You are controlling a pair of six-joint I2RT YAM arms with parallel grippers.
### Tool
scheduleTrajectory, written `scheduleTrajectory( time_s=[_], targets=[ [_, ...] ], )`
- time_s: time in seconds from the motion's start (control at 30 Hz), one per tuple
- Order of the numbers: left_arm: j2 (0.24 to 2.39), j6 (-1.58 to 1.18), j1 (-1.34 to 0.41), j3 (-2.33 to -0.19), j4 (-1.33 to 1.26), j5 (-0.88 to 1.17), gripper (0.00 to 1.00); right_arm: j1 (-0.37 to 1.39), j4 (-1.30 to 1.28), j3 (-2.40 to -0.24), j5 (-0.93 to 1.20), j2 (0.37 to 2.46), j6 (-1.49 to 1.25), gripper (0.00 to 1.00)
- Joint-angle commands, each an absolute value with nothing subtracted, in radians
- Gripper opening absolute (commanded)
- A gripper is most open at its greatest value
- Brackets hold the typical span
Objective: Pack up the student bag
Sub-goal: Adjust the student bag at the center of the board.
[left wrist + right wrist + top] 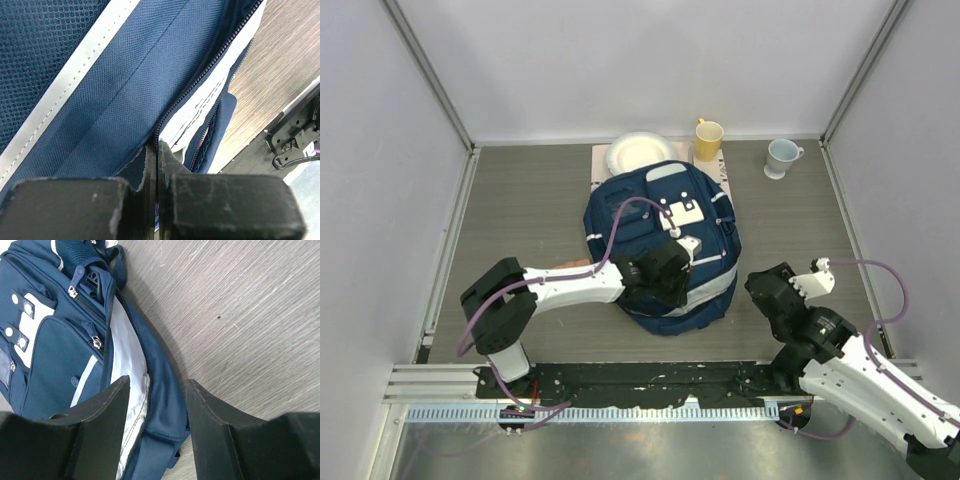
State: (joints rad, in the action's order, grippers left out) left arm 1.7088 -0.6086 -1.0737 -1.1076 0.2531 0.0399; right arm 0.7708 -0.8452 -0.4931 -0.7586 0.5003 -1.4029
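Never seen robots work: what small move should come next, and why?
Probably the left gripper should lift the pinched zipper edge of the student bag, widening the gap: the pale lining shows only as a slit, and the right gripper is open and empty.

no readable text, label, brand or number shows anywhere in these views.

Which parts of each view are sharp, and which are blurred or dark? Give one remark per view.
Top external: even, soft light, the student bag sharp throughout. Left wrist: the left fingers slightly soft near the lens, the bag's weave and zipper crisp. Right wrist: the right fingers dark and almost featureless, the bag and the table grain in focus.
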Motion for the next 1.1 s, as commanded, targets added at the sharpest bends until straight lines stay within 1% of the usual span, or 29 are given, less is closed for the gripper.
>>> scheduleTrajectory(
  time_s=[0.0, 0.13, 0.17, 0.27, 0.33, 0.47, 0.57, 0.73, 0.8, 0.83, 0.93, 1.07],
  targets=[
    [1.669, -0.606, -1.078, -1.097, 0.371, -0.041, 0.00, 0.770, -0.752, -0.534, -0.801, 0.575, -1.322, 0.52],
    [1.591, -0.647, -1.078, -1.040, 0.339, -0.093, 0.00, 0.704, -0.661, -0.552, -0.711, 0.675, -1.200, 0.49],
    [1.573, -0.669, -1.078, -1.029, 0.333, -0.116, 0.00, 0.684, -0.610, -0.555, -0.633, 0.692, -1.131, 0.49],
    [1.487, -0.707, -1.077, -0.993, 0.325, -0.205, 0.00, 0.615, -0.543, -0.557, -0.508, 0.752, -1.060, 0.48],
    [1.430, -0.727, -1.077, -0.973, 0.321, -0.263, 0.00, 0.595, -0.496, -0.552, -0.460, 0.782, -1.037, 0.49],
    [1.365, -0.738, -1.072, -0.933, 0.278, -0.293, 0.00, 0.584, -0.422, -0.546, -0.379, 0.813, -0.996, 0.52],
    [1.416, -0.716, -1.072, -0.962, 0.321, -0.264, 0.00, 0.584, -0.391, -0.545, -0.348, 0.850, -0.996, 0.55],
    [1.509, -0.709, -1.072, -0.992, 0.344, -0.212, 0.00, 0.578, -0.371, -0.538, -0.339, 0.899, -1.015, 0.55],
    [1.535, -0.710, -1.072, -0.992, 0.339, -0.207, 0.00, 0.577, -0.373, -0.532, -0.341, 0.900, -1.025, 0.52],
    [1.540, -0.719, -1.072, -0.992, 0.337, -0.207, 0.00, 0.577, -0.373, -0.526, -0.339, 0.900, -1.038, 0.49],
    [1.546, -0.723, -1.072, -0.986, 0.324, -0.203, 0.00, 0.577, -0.374, -0.505, -0.328, 0.900, -1.054, 0.44],
    [1.569, -0.719, -1.072, -0.997, 0.342, -0.206, 0.00, 0.574, -0.385, -0.479, -0.344, 0.856, -1.069, 0.41]
  ],
)
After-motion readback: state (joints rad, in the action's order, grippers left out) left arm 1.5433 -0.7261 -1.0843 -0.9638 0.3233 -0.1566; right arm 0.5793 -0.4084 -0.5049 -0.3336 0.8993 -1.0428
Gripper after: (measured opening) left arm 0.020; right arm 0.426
